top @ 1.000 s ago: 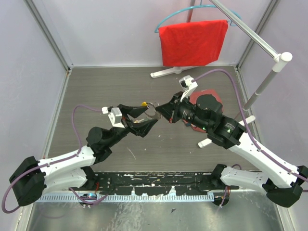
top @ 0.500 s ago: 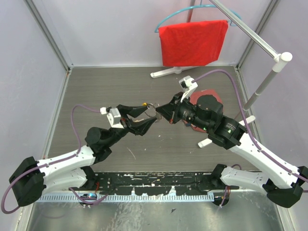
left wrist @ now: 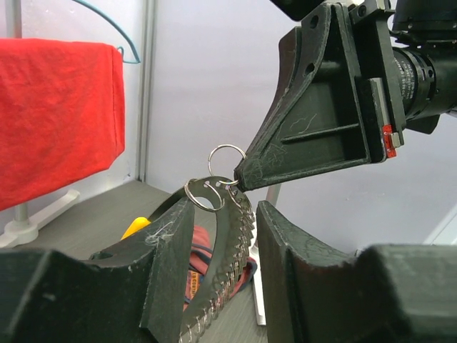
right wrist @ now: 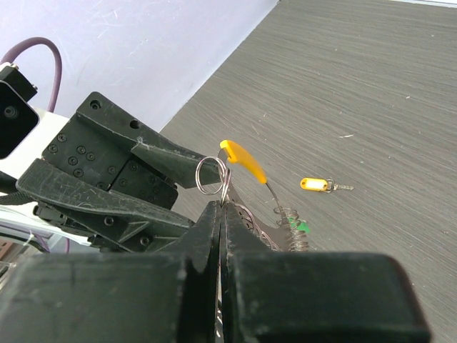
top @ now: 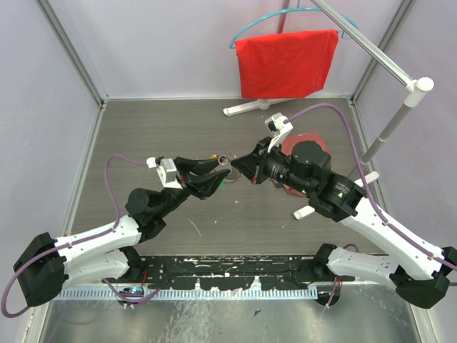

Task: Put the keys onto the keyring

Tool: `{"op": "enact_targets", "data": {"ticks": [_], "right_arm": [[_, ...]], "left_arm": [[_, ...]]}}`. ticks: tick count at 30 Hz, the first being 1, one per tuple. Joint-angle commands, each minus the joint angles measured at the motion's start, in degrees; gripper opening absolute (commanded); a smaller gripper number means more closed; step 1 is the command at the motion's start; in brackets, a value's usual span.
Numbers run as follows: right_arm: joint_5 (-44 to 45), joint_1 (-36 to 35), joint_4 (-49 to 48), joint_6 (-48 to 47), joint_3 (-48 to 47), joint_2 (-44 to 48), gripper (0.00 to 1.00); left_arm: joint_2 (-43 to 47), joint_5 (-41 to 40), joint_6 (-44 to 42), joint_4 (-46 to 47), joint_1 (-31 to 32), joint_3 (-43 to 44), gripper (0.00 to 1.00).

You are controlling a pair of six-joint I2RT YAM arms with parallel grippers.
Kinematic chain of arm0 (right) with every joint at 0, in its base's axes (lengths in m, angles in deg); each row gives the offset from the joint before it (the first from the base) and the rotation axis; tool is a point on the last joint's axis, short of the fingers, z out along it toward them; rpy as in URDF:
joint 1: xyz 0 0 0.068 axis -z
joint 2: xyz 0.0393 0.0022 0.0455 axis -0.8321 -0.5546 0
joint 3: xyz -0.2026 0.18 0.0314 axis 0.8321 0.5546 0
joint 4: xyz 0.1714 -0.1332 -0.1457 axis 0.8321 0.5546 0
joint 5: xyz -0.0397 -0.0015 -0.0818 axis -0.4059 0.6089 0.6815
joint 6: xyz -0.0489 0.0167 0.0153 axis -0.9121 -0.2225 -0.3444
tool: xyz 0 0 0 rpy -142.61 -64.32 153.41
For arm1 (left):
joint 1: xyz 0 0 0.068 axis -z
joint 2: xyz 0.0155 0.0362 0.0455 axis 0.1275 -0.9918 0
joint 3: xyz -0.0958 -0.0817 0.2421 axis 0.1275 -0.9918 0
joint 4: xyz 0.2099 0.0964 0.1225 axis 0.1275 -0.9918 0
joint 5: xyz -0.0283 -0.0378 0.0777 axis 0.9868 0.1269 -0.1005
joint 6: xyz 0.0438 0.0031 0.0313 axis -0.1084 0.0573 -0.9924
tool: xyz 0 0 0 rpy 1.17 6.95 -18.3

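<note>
Right tool point(right wrist: 220, 206), closed: I pinch the keyring point(right wrist: 211, 175) by one of its small wire rings at the very fingertips, holding it up off the desk point(top: 143, 128) near the middle of the scene. The yellow curved section point(right wrist: 243, 161) arches away from the pinch, and the grey band-like part keeps its stiff curve below it. My left tool point(left wrist: 225, 211) stands with its jaws apart on either side of that band, and I see neither finger pressing on it. The green key point(right wrist: 301, 227) shows by the lower end of the band. I cannot tell whether it is threaded on or lies on the desk beneath. The gold-orange key point(right wrist: 318, 184) lies flat on the desk by itself, apart from the ring and to the right of it in the right wrist view. I judge the loop to be light and stiff along its curved band, and smooth enough to slip or swing from a tip pinch. The keys look thin, light and hard. Lying flat, they offer little edge, so I would take one by its coloured head.
</note>
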Motion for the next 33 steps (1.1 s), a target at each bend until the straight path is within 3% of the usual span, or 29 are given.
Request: {"op": "enact_targets", "data": {"ticks": [1, 15, 28, 33], "right_arm": [[-0.9, -0.04, -2.92, -0.63, -0.37, 1.3, 0.01], [-0.73, -0.04, -2.64, -0.89, -0.43, 1.32, 0.01], [-0.55, -0.02, -2.46, -0.94, -0.25, 1.47, 0.01], [-0.64, -0.04, -2.55, -0.89, -0.25, 1.49, 0.01]], "left_arm": [[-0.05, -2.41, 1.01, 2.68, 0.11, 2.09, 0.46], [-1.17, -7.88, 7.7, 2.21, 0.14, 2.12, 0.5], [-4.17, -9.44, 17.21, 10.15, 0.09, 0.72, 0.52], [-4.38, -11.04, 18.95, 10.25, 0.09, 0.64, 0.46]]}}
